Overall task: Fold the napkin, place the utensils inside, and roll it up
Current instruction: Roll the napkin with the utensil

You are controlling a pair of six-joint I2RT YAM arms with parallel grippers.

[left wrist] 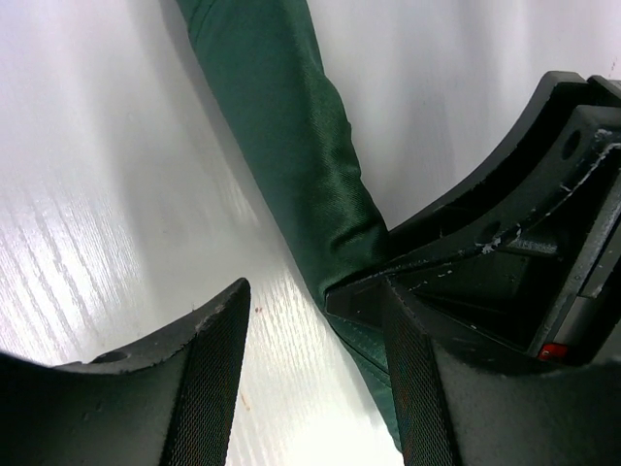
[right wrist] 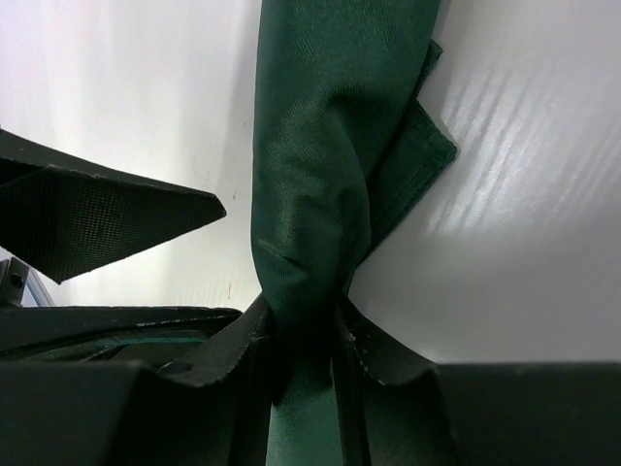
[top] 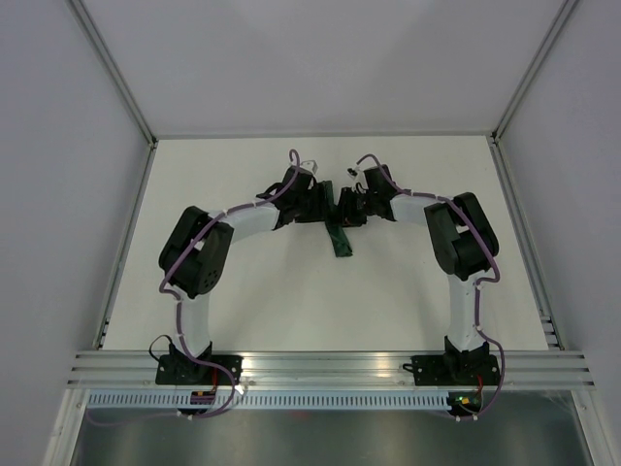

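The dark green napkin (top: 342,240) is rolled into a narrow strip on the white table, at the far middle. It also shows in the left wrist view (left wrist: 291,126) and in the right wrist view (right wrist: 320,146). My right gripper (top: 355,210) is shut on the middle of the roll (right wrist: 306,325). My left gripper (top: 320,207) is open just beside it; the roll runs past its right finger (left wrist: 417,388), and bare table shows between its jaws (left wrist: 310,301). The fork is hidden.
The white table (top: 243,291) is bounded by grey walls with metal rails on the left (top: 126,243) and right (top: 524,243). Both arm bases sit on the near aluminium rail (top: 330,367).
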